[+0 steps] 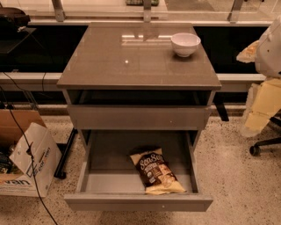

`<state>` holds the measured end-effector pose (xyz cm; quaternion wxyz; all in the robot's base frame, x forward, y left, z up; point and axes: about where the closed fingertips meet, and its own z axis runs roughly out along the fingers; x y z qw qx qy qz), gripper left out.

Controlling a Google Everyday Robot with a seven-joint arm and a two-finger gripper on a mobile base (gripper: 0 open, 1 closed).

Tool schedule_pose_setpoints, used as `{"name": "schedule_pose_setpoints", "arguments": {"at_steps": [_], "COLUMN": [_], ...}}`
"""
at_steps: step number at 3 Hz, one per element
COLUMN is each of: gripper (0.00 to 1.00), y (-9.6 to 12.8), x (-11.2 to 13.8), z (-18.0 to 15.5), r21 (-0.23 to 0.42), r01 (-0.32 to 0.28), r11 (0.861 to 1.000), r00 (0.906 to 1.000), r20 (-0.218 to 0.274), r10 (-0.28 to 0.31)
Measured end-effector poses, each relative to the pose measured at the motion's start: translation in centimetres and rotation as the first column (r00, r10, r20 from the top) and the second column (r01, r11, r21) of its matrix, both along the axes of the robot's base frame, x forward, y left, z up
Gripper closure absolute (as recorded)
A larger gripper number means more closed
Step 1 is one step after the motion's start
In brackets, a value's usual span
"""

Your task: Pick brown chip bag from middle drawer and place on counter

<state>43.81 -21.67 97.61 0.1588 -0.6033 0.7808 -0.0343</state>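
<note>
This looks like an office or robotics test space, not a home. A speckled polished stone floor (232, 176) runs underneath. A lone grey drawer cabinet (138, 116) stands free, backed by a glazed partition on metal posts (147, 9). To the left sit printed cardboard boxes (30, 162) and a loose black cable (26, 145). To the right there's a black castor chair base (263, 147). A white rounded robot arm section (270, 48) pokes in at the right edge; its gripper is in frame.
</note>
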Motion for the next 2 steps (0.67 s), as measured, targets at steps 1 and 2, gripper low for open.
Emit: {"name": "schedule_pose_setpoints", "arguments": {"at_steps": [1, 2], "gripper": [0.00, 0.00], "y": [0.0, 0.4], "x": [0.0, 0.3], "z": [0.0, -1.2], "r21": [0.000, 0.044], "r01": [0.000, 0.034], "r11": [1.000, 0.998], "r00": [1.0000, 0.9994], "r20": [0.000, -0.011], "r10": [0.000, -0.033]}}
